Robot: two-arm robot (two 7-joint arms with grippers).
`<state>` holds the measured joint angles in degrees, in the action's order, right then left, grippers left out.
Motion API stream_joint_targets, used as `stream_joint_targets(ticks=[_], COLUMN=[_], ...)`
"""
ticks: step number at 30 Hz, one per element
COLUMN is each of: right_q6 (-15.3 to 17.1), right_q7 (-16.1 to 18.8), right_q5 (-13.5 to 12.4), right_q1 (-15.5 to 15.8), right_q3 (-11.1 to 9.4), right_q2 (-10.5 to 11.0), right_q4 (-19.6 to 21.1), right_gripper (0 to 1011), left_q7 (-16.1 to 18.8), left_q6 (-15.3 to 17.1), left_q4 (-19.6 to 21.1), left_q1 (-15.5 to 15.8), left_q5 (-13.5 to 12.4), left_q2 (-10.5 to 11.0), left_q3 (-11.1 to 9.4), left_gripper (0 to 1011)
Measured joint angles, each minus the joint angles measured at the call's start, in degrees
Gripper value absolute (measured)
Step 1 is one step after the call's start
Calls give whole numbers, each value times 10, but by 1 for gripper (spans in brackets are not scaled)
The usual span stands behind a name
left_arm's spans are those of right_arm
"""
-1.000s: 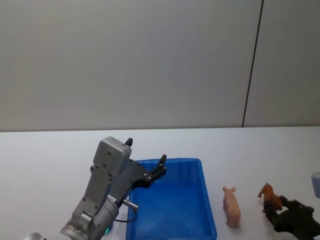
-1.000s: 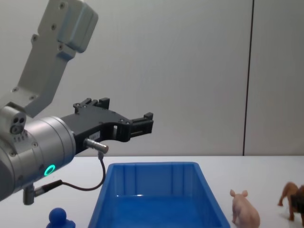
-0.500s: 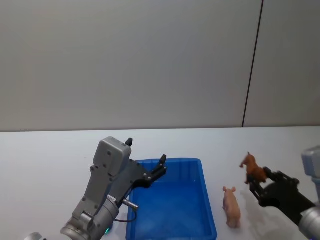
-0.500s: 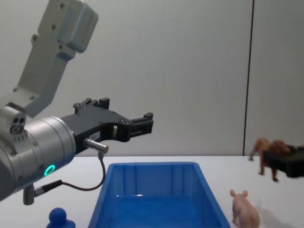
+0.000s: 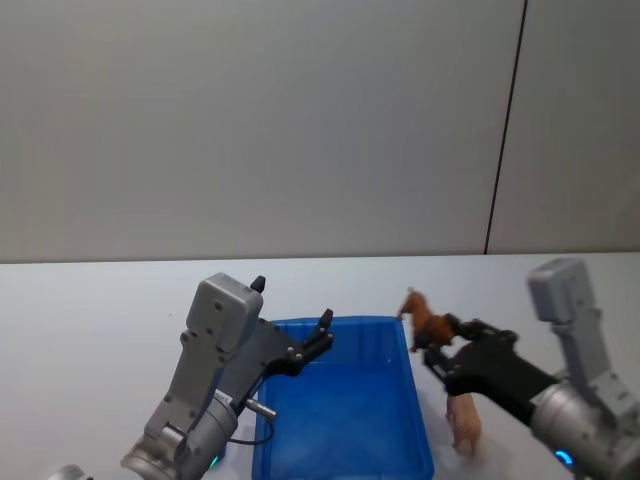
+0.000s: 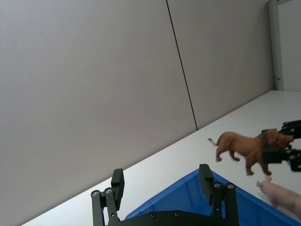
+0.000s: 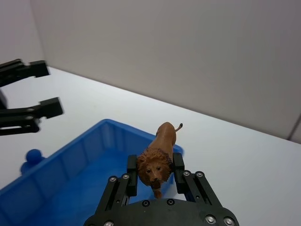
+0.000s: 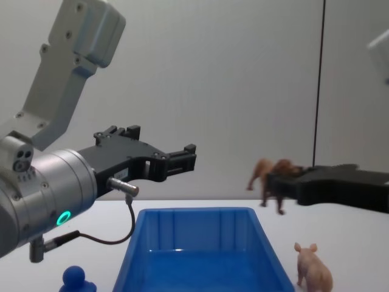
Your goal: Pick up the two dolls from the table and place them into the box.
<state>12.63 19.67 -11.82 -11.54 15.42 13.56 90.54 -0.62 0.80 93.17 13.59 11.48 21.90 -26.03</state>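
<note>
The brown lion doll (image 5: 427, 320) hangs in the air by the blue box's (image 5: 340, 323) far right corner, with my right gripper (image 5: 437, 343) shut on it. The right wrist view has the lion (image 7: 159, 150) between the gripper's (image 7: 155, 163) fingers, above the box's corner (image 7: 75, 157). The pale pink pig doll (image 5: 465, 428) lies on the white table (image 5: 100, 310) just right of the box, partly behind the right arm. My left gripper (image 5: 292, 304) hovers open and empty over the box's left side. The chest view has the lion (image 8: 270, 176), pig (image 8: 313, 275) and box (image 8: 194, 212).
A small blue round-headed figure (image 8: 75, 278) stands on the table left of the box, under my left arm. Behind the table is a plain grey wall with a dark vertical seam (image 5: 505, 130).
My right gripper has lifted the lion off the table at the right and carried it left and up to the box's far right corner. The left arm and the pig have not moved.
</note>
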Motion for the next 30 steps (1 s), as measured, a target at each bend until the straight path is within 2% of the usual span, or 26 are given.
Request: stream_joint_targets(ticks=[7, 12, 14, 18, 20, 22, 26, 30], right_q6=[20, 29, 30, 31, 30, 29, 22, 15], right_q7=[34, 48, 51, 52, 51, 48, 35, 18], right_q5=[12, 18, 20, 22, 23, 23, 22, 16], right_q1=[-22, -33, -35, -36, -36, -35, -28, -18], right_q3=[22, 34, 37, 40, 40, 40, 37, 31], right_q2=[-25, -38, -41, -43, -43, -42, -35, -26], right_q4=[-24, -39, -44, -47, -47, -47, -42, -31], right_gripper=[438, 601, 636, 796, 829, 903, 991, 1001], left_q7=[0, 0, 0, 0, 0, 0, 0, 0], left_q6=[0, 0, 0, 0, 0, 0, 0, 0], left_q4=[0, 0, 0, 0, 0, 0, 0, 0], left_q1=[0, 0, 0, 0, 0, 0, 0, 0], left_q5=[0, 0, 0, 0, 0, 0, 0, 0], left_q2=[0, 0, 0, 0, 0, 0, 0, 0], left_q3=[0, 0, 0, 0, 0, 0, 0, 0], left_gripper=[1001, 1001, 1001, 1001, 1001, 1002, 1001, 1001])
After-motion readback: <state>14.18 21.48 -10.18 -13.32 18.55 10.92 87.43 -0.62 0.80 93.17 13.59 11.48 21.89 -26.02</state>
